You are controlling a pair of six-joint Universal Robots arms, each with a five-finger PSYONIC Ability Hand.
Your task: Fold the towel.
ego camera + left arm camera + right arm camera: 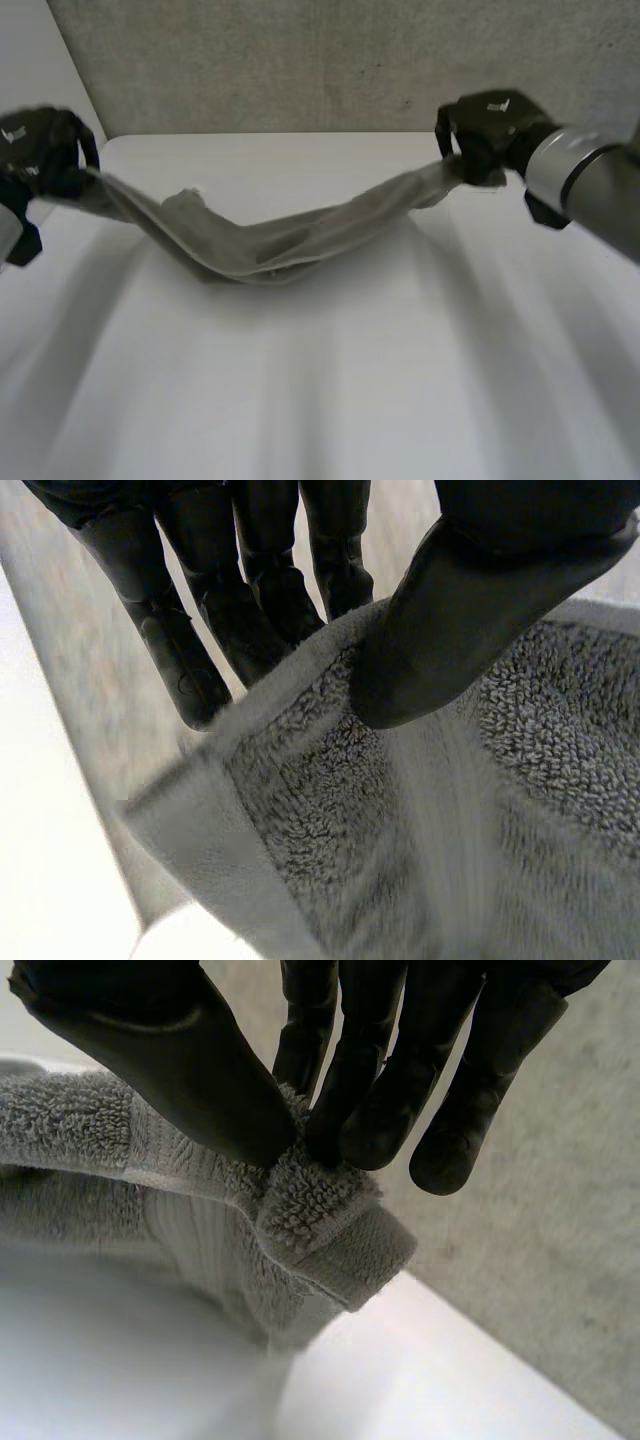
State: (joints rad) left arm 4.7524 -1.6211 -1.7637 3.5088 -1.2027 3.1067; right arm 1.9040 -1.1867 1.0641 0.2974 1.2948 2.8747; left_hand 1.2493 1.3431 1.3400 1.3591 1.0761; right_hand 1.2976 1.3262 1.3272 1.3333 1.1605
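Two robot hands, one towel, one bench. Item one: grey terry-cloth towel with a flat woven hem, slung as a narrow, bunched strip above the white bench. Both ends are raised clear of the bench. The sagging middle hangs lowest over the bench's far half, and whether it touches the surface or only comes close cannot be told. Item two: left robot hand, black, above the bench's far left corner. It is closed on one end of the towel, the thumb pressing the looped pile beside the hem and the fingers backing the cloth from the other side. Item three: right robot hand, black, above the bench's far right edge. It pinches a hemmed corner of the opposite end between thumb and fingertips. Condition of task: judged early. The towel is gripped at both ends and lifted, but it hangs gathered and slack, and no flat, squared fold lies on the bench. Outstanding, by this reading: spread or lay the cloth on the bench, bring one end over to meet the other with edges matched, release and press flat. Caution: the slack middle may crumple on landing.
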